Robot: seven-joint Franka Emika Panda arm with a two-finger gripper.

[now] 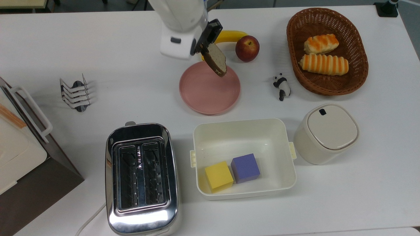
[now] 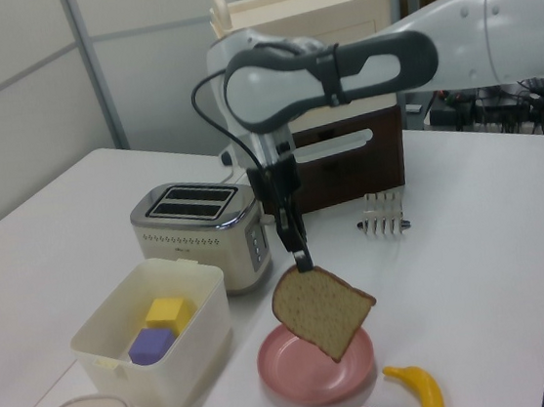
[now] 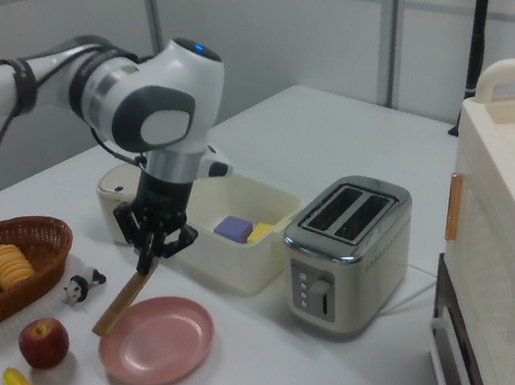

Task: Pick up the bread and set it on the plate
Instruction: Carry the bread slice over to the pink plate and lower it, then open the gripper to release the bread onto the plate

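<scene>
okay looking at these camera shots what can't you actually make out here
- Banana: in the top view its middle is hidden behind the arm and the bread.
- Plate: in the left view the hanging bread covers part of it.
- Gripper: in the right view, whether the bread touches the plate is unclear.

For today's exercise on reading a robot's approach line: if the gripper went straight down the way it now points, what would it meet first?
Most likely the pink plate: the gripper points down, and the bread slice it holds hangs above the plate.
</scene>
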